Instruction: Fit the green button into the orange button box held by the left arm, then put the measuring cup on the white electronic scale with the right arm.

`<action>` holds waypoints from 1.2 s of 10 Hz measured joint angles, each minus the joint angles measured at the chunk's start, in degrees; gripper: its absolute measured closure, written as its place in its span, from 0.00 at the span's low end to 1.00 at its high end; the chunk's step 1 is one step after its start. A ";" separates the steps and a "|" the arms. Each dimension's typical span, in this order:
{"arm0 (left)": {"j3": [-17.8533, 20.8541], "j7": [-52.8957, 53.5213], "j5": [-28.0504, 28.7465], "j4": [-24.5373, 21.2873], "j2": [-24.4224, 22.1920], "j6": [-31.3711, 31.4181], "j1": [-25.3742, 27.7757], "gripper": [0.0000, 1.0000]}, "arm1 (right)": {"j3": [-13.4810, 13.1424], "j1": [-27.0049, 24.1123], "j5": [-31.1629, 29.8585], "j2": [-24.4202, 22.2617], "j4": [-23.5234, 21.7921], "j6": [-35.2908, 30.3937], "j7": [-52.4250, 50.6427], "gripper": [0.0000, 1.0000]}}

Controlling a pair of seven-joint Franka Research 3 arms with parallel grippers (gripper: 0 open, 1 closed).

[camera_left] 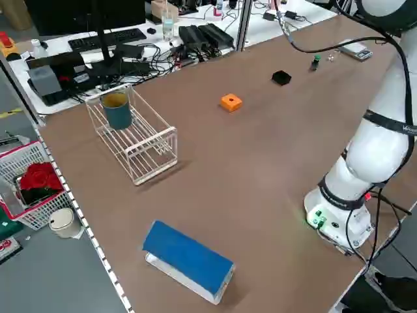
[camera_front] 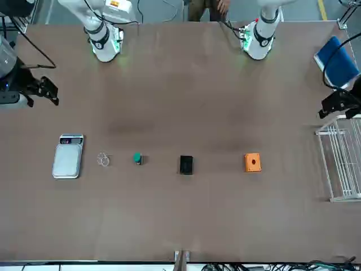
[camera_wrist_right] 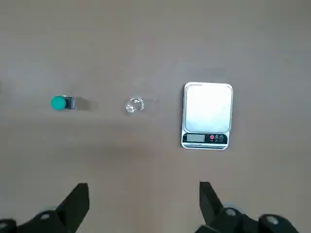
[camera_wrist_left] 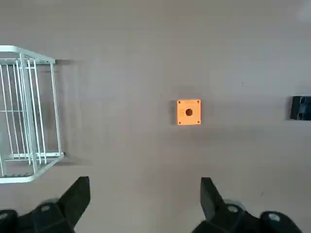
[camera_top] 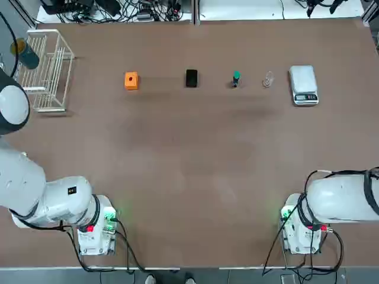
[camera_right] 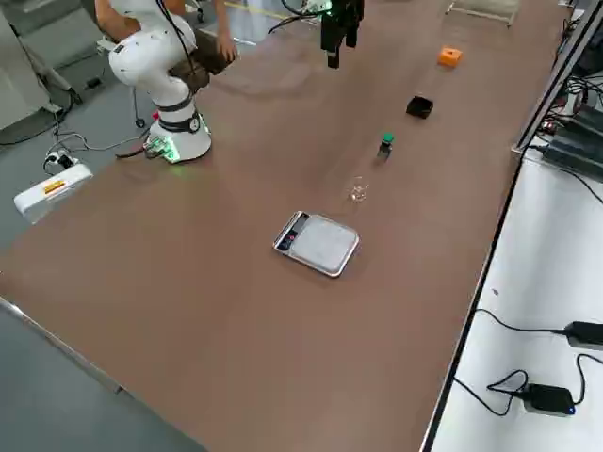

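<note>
Here the green button (camera_top: 235,77) stands upright on the tabletop (camera_top: 189,177), between black box (camera_top: 191,78) and measuring cup (camera_top: 267,80). Left hand (camera_wrist_left: 146,204) and right hand (camera_wrist_right: 143,206) hover wide open, empty.

table (camera_top: 189,177): matt brown | cup (camera_top: 268,80): clear, glossy | scale (camera_top: 303,78): smooth pan | rack (camera_top: 44,71): white wire

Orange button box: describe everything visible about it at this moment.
The orange button box is a small, squarish block, plastic by its look, with a dark round hole in the middle of its top face. It sits flat on the brown table, leftmost in the row of items, beside the black block. Nothing grips or touches it; the green button is not fitted yet.
</note>
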 joint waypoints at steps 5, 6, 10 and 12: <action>-0.12 0.00 0.00 -0.01 0.00 0.00 -0.24 0.00 | 0.02 0.11 0.35 0.17 -0.29 -0.67 0.48 0.00; -0.12 -0.01 0.00 -0.01 0.00 0.00 -0.24 0.00 | 0.05 0.67 0.67 0.29 -0.36 -0.65 1.88 0.00; -0.01 0.00 0.00 -0.03 -0.01 0.00 0.07 0.00 | 0.34 7.33 1.66 5.92 -0.74 6.51 9.59 0.00; -0.12 0.00 0.00 -0.49 0.00 0.00 -0.07 0.00 | 0.45 12.22 1.77 11.04 -0.85 12.73 16.72 0.00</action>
